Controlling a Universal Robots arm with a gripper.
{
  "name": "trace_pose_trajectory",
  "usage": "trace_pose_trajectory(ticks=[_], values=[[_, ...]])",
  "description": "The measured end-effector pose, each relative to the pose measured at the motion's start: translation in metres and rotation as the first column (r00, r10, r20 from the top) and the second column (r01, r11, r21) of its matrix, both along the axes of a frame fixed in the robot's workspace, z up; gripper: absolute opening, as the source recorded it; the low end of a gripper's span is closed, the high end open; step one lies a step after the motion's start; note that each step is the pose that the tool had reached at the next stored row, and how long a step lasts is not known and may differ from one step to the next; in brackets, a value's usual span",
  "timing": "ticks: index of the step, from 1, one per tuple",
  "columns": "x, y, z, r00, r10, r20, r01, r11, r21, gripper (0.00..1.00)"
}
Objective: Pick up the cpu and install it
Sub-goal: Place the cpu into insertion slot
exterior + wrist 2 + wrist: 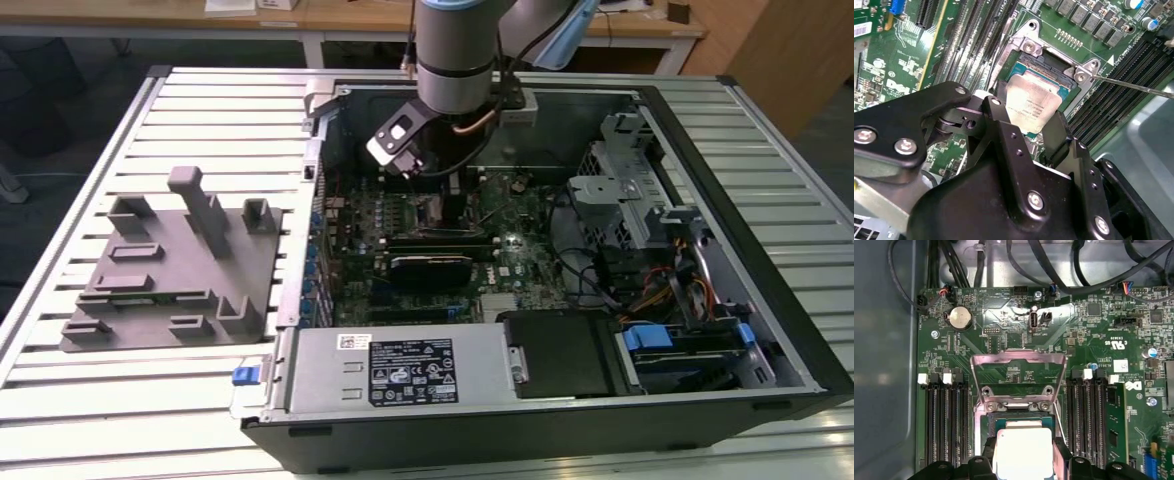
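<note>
Silver cpu between jaws at open socket

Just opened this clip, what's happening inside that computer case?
A robot arm reaches into the open black computer case. Its end effector is closed on the small square chip with a pale silver metal top, holding it right at the open socket on the green motherboard. The socket's silver metal retention frame is flipped up. Whether the chip is seated cannot be told.
</note>
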State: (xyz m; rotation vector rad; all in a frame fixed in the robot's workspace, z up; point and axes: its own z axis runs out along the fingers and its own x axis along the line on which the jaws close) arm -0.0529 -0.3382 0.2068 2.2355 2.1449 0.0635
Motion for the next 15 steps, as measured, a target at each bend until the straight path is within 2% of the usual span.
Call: trace_pose_trajectory(ticks=[15], values=[[-0.0010, 0.0014, -0.0084, 1.0000, -0.002, -0.0001, 0.002, 1.0000, -0.0002, 0.53]])
